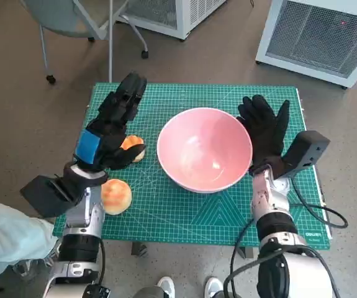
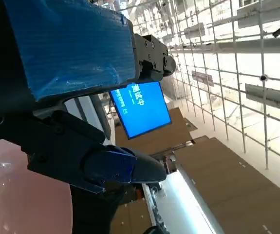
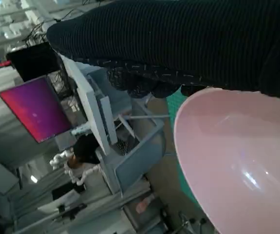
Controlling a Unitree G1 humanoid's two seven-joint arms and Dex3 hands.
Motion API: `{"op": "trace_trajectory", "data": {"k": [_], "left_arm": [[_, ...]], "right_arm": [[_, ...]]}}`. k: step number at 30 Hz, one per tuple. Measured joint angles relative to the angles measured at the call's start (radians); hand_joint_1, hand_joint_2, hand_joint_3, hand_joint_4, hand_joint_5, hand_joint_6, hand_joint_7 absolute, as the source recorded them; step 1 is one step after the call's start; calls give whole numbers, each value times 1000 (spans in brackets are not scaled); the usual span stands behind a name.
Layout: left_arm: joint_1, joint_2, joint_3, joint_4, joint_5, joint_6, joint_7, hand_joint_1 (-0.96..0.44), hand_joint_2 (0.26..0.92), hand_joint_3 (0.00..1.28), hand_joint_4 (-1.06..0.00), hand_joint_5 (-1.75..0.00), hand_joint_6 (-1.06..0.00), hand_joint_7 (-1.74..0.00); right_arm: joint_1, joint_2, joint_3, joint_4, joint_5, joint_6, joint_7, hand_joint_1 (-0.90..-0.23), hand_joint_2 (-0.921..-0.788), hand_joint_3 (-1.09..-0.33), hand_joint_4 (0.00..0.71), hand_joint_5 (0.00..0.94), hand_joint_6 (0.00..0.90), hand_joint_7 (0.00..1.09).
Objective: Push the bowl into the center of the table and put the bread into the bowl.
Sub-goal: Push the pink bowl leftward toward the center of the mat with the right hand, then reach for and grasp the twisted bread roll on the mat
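Since the pink bowl (image 1: 204, 149) already sits close to the middle of the green cutting mat (image 1: 184, 214) that covers the table, the pushing part of the task looks done or very nearly so, and what remains is the bread. Two round, orange-brown pieces lie on the mat to the bowl's left: one bread roll (image 1: 133, 148) partly under the left hand (image 1: 111, 127), and a second roll (image 1: 116, 196) nearer the robot, just beside the left forearm. Neither is in the bowl, which holds nothing but glare. The left hand hovers above the first roll with its fingers spread and holding nothing; whether the thumb touches the roll I cannot tell from the head view. The right hand (image 1: 265, 127), gloved, stands with fingers splayed right against the bowl's right rim (apparently flat to it, though actual contact is hard to confirm), gripping nothing. The left wrist view points away from the table, showing only a sliver of pink, so it gives no help on the bread. The right wrist view shows the bowl's rim under the glove, while the fingers themselves show across the top.
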Motion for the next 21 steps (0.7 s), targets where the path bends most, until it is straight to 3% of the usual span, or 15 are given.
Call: {"op": "trace_trajectory", "data": {"k": [6,9,18,21], "left_arm": [[0,-4,-3,0,4,0,10,-629,921,233,-85,-1,-204,0],[0,-6,-5,0,5,2,15,-629,921,234,-85,-1,-204,0],[-4,-18,-23,3,8,5,25,-635,921,240,-90,-2,-206,-1],[-11,-20,-29,6,8,6,26,-641,921,241,-95,-5,-205,-1]], "right_arm": [[0,-25,13,-16,-6,-43,15,-611,-921,-948,142,0,123,247],[0,-40,32,-35,-27,-93,21,-617,-921,-932,127,0,114,240],[23,-72,125,-152,-109,-326,73,-704,-921,-837,125,3,118,252],[47,-76,153,-210,-122,-384,82,-720,-921,-824,124,2,120,258]]}}
